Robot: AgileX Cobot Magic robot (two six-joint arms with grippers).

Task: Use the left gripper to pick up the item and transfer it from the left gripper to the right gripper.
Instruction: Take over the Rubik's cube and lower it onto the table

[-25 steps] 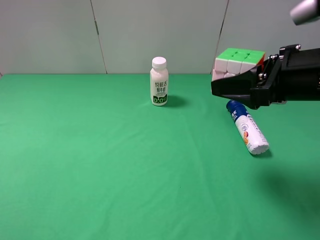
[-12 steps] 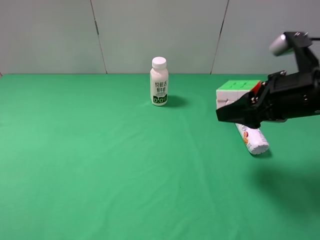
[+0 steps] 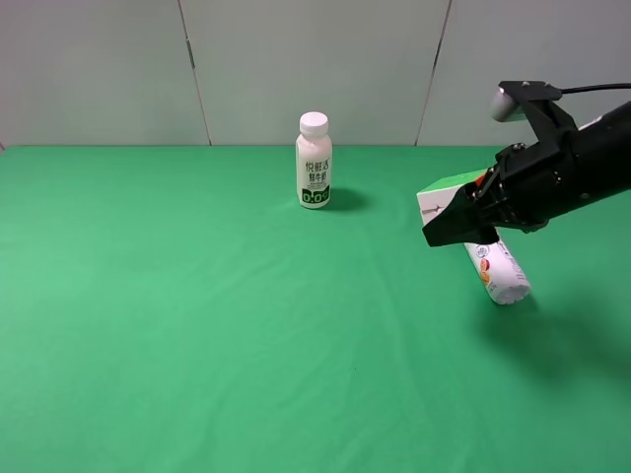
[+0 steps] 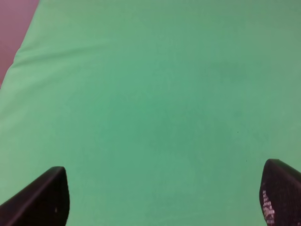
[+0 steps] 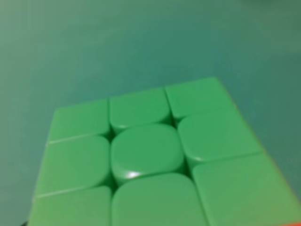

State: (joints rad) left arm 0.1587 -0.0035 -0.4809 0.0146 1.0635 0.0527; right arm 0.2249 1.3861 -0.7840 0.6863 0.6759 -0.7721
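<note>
exterior high shows right hand (image 3: 434, 233) clamping cube (image 3: 440, 201) above green cloth (image 3: 197, 325), grey wall (image 3: 296, 59) behind; left hand (image 4: 162, 200) gapes.

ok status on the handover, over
Left gripper open, empty, over green cloth. Right gripper shut on small multicoloured puzzle cube, held aloft. White plastic tube bottle lies close beneath; mind it.

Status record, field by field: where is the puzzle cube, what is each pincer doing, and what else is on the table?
puzzle cube: held by the right pincer, green face up
right pincer: shut on the puzzle cube; in the high view it hides the tube bottle's far end
left pincer: open, empty, only green cloth beneath it; out of the high view
milk bottle: upright near the back, standing alone
tube bottle: lying on its side
handover: cube is with the right pincer
</note>
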